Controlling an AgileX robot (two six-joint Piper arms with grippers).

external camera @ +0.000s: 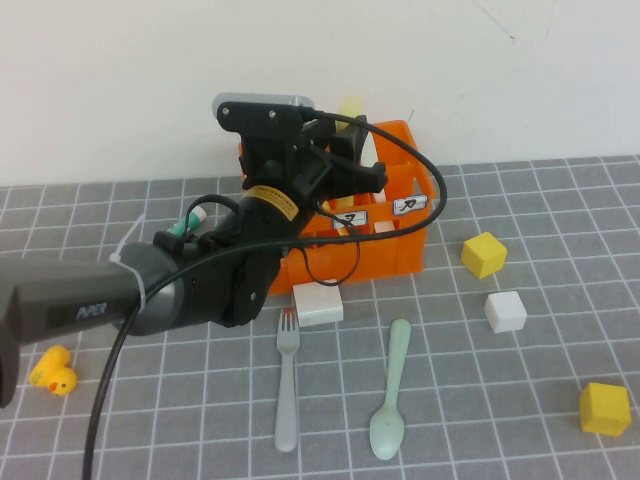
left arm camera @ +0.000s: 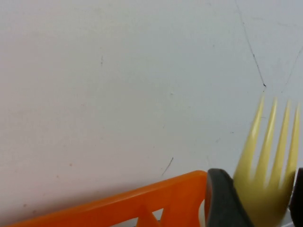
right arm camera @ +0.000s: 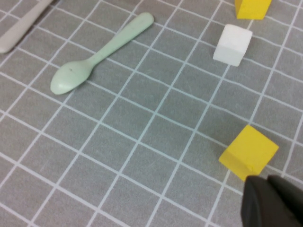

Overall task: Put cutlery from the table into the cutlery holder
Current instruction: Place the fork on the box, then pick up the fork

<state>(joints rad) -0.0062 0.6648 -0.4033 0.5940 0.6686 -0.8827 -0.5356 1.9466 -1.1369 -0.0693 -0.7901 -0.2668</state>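
Observation:
The orange cutlery holder stands at the back of the table. My left arm reaches over it, and my left gripper is part open around a yellow fork held upright, tines up, above the holder's rim. The fork's tip shows behind the wrist. A grey fork and a mint-green spoon lie side by side on the table in front of the holder. My right gripper is shut and empty, over the table beside a yellow cube, with the spoon farther off.
A white block lies against the holder's front. Two yellow cubes and a white cube sit to the right. A yellow duck is at the left edge. A white wall rises close behind the holder.

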